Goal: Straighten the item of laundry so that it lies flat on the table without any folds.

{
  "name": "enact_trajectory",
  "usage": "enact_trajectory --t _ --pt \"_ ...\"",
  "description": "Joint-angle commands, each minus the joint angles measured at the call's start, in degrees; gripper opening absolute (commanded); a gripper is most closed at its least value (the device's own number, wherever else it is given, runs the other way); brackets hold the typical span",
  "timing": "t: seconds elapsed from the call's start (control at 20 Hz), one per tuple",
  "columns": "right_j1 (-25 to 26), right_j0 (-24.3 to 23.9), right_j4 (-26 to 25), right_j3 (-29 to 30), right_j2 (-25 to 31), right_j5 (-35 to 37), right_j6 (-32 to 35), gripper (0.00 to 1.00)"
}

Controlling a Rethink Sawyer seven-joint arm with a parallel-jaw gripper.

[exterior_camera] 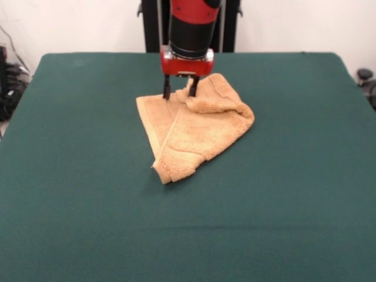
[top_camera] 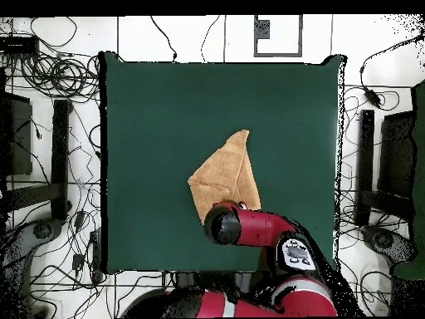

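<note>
The tan-orange towel lies folded and bunched on the green table, with one corner pointing toward the near side and a rumpled fold on the right. My gripper stands over the towel's far edge, its two dark fingers apart and touching down on the cloth there. Nothing is held between them. In the overhead view the towel shows as a folded kite shape in mid-table, and the red arm covers its lower edge and the gripper.
The table spreads wide on every side of the towel. Cables and stands lie on the floor beyond the table's edges.
</note>
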Motion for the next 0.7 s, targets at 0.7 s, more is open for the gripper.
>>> enact_trajectory --t 0.7 --pt "-6.8 6.2 8.1 -1.6 10.1 6.8 10.0 1.00"
